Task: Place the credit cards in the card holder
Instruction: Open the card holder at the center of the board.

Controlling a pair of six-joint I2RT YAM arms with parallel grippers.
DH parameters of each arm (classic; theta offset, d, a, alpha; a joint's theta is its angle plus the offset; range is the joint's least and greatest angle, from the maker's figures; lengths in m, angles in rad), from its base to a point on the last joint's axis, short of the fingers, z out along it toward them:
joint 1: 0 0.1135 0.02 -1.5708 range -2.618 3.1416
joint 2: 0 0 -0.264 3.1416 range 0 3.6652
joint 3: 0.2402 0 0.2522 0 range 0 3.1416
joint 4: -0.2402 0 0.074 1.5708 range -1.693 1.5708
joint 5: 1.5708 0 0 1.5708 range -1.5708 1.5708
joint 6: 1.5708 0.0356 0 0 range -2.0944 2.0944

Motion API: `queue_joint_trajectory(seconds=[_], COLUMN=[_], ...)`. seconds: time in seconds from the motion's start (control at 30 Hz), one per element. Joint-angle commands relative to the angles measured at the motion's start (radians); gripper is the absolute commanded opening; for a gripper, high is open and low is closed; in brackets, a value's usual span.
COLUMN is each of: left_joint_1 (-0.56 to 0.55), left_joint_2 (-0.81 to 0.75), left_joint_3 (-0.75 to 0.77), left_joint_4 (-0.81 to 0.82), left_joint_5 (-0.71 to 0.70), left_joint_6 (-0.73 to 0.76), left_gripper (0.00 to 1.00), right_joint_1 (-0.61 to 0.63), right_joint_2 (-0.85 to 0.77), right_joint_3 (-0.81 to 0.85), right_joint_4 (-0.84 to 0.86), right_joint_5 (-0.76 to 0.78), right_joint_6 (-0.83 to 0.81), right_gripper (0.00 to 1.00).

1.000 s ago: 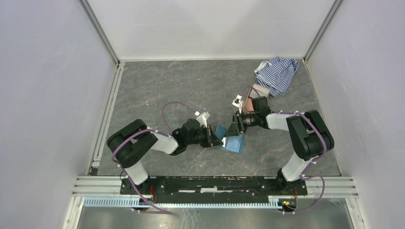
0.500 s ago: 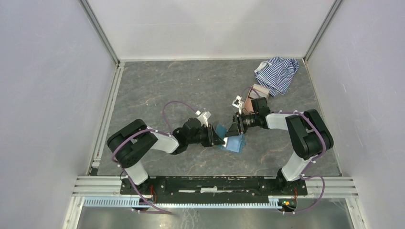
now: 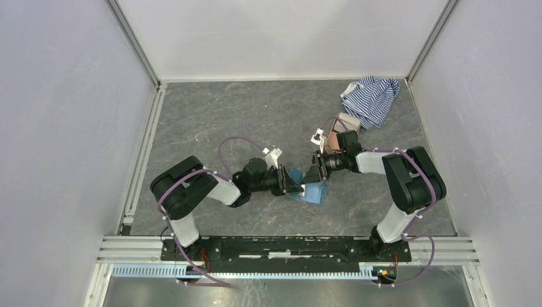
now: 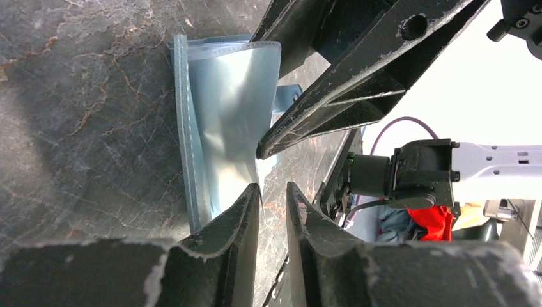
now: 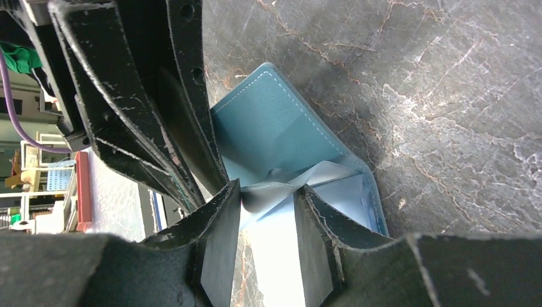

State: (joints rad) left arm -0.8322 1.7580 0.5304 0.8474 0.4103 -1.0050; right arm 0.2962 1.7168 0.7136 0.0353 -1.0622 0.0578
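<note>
The teal-blue card holder [image 3: 316,194] lies open on the dark table between my two arms. In the right wrist view its teal cover [image 5: 275,125] faces up, and a pale blue inner flap buckles between my right gripper [image 5: 268,192], which presses it from both sides. My left gripper [image 4: 273,188] stands at the near edge of the pale sleeve [image 4: 224,109]. Its jaws are a narrow gap apart with the sleeve's thin clear edge between them. Seen from above, the left gripper [image 3: 297,187] and right gripper [image 3: 311,179] almost meet tip to tip over the holder. The credit cards are out of view.
A blue-white striped cloth [image 3: 371,99] lies at the back right corner. A pink object [image 3: 335,136] sits just behind my right wrist, partly hidden. Grey walls and metal rails [image 3: 144,160] bound the table.
My left gripper's jaws have come apart from shut. My right gripper's jaws have narrowed onto the inner flap. The left arm's elbow has shifted slightly right; the card holder has barely moved.
</note>
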Motion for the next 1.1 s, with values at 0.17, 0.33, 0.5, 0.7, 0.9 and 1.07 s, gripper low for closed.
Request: queue_joint_trajectory(seconds=[0.17, 0.33, 0.5, 0.7, 0.9, 1.07], left_joint_1=[0.022, 0.036, 0.038, 0.038, 0.038, 0.038], left_joint_2=[0.039, 0.056, 0.09, 0.108, 0.115, 0.137], left_joint_3=[-0.036, -0.05, -0.035, -0.035, -0.03, -0.023], left_joint_4=[0.159, 0.185, 0.195, 0.232, 0.254, 0.26], left_joint_5=[0.056, 0.062, 0.069, 0.082, 0.1, 0.109], left_joint_6=[-0.089, -0.108, -0.123, -0.137, -0.149, -0.162], left_gripper=[0.25, 0.23, 0.2, 0.19, 0.12, 0.13], right_joint_1=[-0.005, -0.017, -0.019, -0.019, -0.02, -0.019], right_joint_2=[0.019, 0.022, 0.023, 0.03, 0.032, 0.03], right_joint_3=[0.007, 0.007, 0.007, 0.007, 0.009, 0.009], right_joint_4=[-0.015, -0.03, -0.033, -0.033, -0.033, -0.032], right_joint_5=[-0.051, -0.058, -0.063, -0.073, -0.083, -0.089], right_joint_6=[-0.05, -0.073, -0.085, -0.085, -0.087, -0.088], right_gripper=[0.41, 0.41, 0.4, 0.39, 0.4, 0.41])
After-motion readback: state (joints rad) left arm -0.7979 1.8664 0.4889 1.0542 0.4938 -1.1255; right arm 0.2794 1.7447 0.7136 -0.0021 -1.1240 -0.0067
